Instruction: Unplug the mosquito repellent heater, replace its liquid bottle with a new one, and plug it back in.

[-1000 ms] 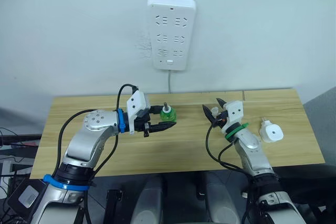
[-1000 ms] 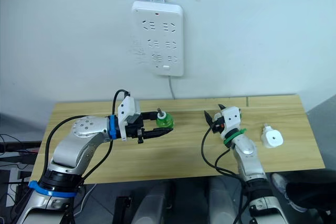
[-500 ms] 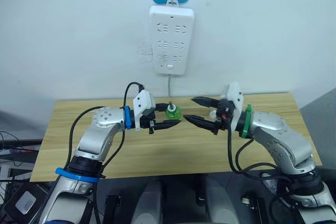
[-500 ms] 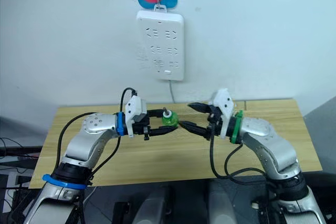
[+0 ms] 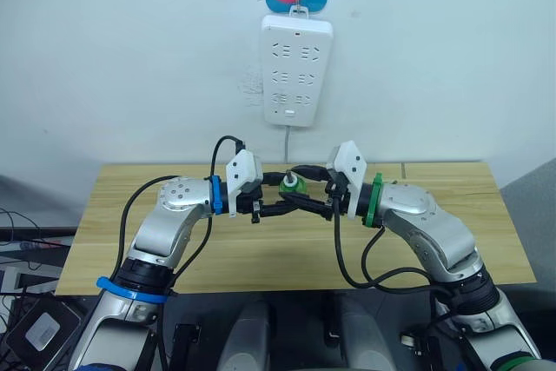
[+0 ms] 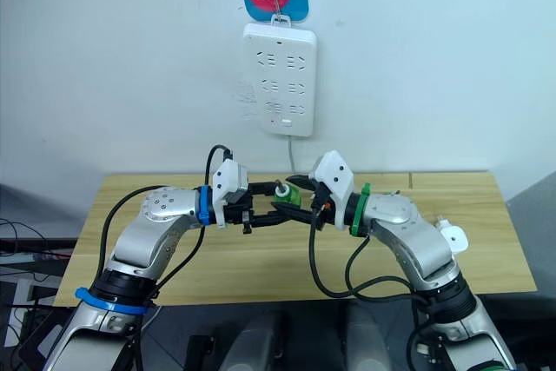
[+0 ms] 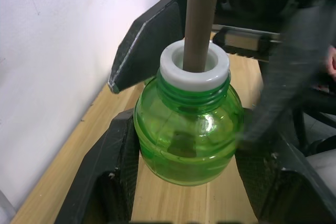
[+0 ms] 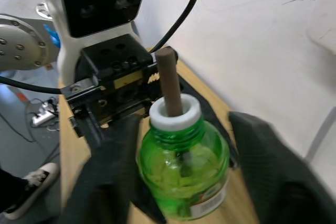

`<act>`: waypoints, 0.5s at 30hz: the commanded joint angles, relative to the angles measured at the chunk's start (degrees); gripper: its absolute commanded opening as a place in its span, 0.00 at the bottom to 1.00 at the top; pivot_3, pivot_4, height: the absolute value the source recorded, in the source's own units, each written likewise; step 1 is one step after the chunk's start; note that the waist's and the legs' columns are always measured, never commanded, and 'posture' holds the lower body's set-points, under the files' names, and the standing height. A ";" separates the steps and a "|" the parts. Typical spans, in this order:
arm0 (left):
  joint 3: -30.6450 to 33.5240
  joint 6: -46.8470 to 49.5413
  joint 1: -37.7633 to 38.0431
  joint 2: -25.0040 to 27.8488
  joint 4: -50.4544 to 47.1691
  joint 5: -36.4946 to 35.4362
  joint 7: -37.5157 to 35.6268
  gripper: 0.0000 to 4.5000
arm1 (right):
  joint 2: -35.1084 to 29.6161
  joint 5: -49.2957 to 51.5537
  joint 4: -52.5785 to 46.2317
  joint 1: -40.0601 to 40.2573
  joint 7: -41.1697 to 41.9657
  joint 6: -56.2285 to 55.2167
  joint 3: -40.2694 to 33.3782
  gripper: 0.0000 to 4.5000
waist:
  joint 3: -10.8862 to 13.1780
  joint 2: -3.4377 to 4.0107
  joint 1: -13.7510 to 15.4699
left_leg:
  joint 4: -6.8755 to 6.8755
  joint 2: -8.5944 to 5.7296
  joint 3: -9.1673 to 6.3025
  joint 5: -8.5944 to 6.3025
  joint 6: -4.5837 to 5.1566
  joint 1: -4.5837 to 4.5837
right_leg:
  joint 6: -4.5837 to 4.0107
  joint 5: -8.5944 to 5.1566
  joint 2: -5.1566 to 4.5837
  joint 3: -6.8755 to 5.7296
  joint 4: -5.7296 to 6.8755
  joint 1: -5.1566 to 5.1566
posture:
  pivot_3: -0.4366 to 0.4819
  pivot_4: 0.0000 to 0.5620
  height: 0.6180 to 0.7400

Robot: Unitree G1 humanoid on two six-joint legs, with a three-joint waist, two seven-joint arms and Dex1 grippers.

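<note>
my left gripper (image 5: 276, 195) holds the green bottle (image 5: 290, 184) above the table (image 5: 261, 249). my right gripper (image 5: 306, 188) is closing around the same bottle, fingers either side. heater (image 6: 453, 238) lies on the table's right end.

Above the middle of the bench (image 5: 130, 241) the passage is crowded: the left hand (image 5: 280, 195) and the right hand (image 5: 306, 195) meet nose to nose around the green bottle (image 5: 290, 184), their fingers closing off its flanks. The bottle's wick (image 7: 201, 19) sticks up at 12 o'clock. The power strip (image 5: 296, 69) and its cord (image 5: 287, 143) hang on the wall behind. The heater (image 6: 452, 238) lies at 3 o'clock near the bench edge. Bare bench lies open toward 6 o'clock.
</note>
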 commanded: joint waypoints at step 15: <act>5.13 -1.40 0.85 -10.16 -6.54 -3.08 12.94 1.00 | 12.11 28.57 -1.36 2.54 -18.73 17.86 -27.10 0.19 | 0.00 0.00 -0.01 | 0.03 0.02 -0.06 0.00 0.00 0.00 | -0.01 0.01 -0.05 0.06 0.03 0.03 | 0.50 0.44 1.00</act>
